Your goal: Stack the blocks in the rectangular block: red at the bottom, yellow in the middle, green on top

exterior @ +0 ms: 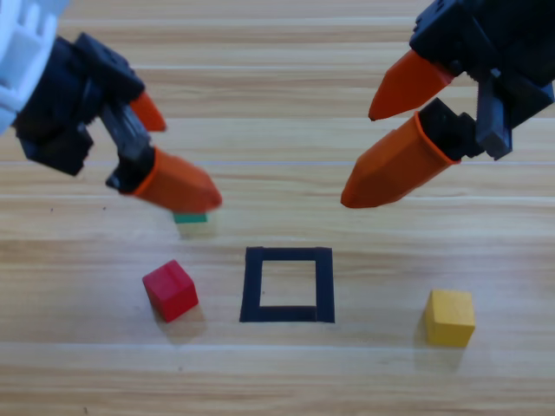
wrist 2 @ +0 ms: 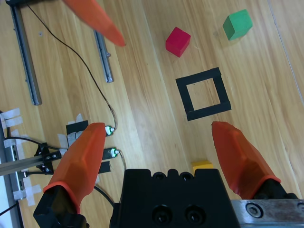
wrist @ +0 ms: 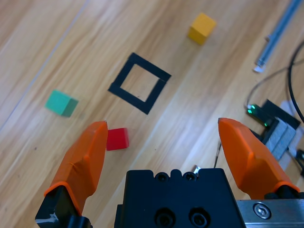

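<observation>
My left end effector (wrist: 161,142), jaws spread and empty above the red cube (exterior: 170,290), could nudge it away while descending

Black tape square (exterior: 288,284) flat on table, bare wood inside, nothing in it. Red cube (exterior: 170,290) left of the square, near it, rotated slightly off the tape lines. Yellow cube (exterior: 450,317) right of the square, farther out. Green cube (exterior: 191,217) up-left of the square, mostly hidden from above. All three separate, unstacked.
</observation>
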Action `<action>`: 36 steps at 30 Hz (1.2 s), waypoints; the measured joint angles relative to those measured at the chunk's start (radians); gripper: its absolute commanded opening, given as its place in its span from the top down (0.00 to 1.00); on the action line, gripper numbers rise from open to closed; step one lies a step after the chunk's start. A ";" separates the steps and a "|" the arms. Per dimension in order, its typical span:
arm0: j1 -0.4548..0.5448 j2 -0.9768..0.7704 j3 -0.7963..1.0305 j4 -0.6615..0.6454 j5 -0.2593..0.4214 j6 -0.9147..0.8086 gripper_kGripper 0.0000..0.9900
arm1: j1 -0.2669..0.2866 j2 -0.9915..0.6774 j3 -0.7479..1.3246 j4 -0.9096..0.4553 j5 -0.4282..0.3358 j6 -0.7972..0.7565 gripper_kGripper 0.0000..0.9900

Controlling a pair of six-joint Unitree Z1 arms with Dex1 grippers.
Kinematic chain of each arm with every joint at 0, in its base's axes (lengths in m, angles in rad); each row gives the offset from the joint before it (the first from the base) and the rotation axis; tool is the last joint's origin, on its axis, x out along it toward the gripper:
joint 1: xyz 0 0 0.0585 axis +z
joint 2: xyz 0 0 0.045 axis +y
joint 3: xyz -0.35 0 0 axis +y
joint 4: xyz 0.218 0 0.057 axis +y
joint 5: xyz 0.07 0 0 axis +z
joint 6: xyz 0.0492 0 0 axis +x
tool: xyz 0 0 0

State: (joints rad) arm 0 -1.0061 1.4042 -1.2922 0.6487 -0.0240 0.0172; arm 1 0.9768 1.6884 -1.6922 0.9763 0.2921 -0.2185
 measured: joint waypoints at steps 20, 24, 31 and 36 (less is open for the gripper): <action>0.001 -0.043 -0.085 0.078 0.372 -0.599 0.01 | -0.042 0.000 0.038 0.007 -0.178 0.295 0.01; 0.005 -0.032 -0.085 0.156 0.404 -0.794 0.02 | -0.123 0.031 0.038 0.008 -0.179 0.396 0.01; 0.023 0.112 -0.108 0.277 0.408 -1.024 0.03 | -0.163 0.190 0.046 0.011 -0.384 0.627 0.00; 0.028 0.231 -0.107 0.314 0.398 -1.194 0.03 | -0.176 0.221 0.074 0.012 -0.459 0.718 0.00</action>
State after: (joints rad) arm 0 -0.9779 1.6351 -1.3996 0.9631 0.3742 -1.1764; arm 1 0.8005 1.9092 -1.6187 0.9879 -0.1668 0.4997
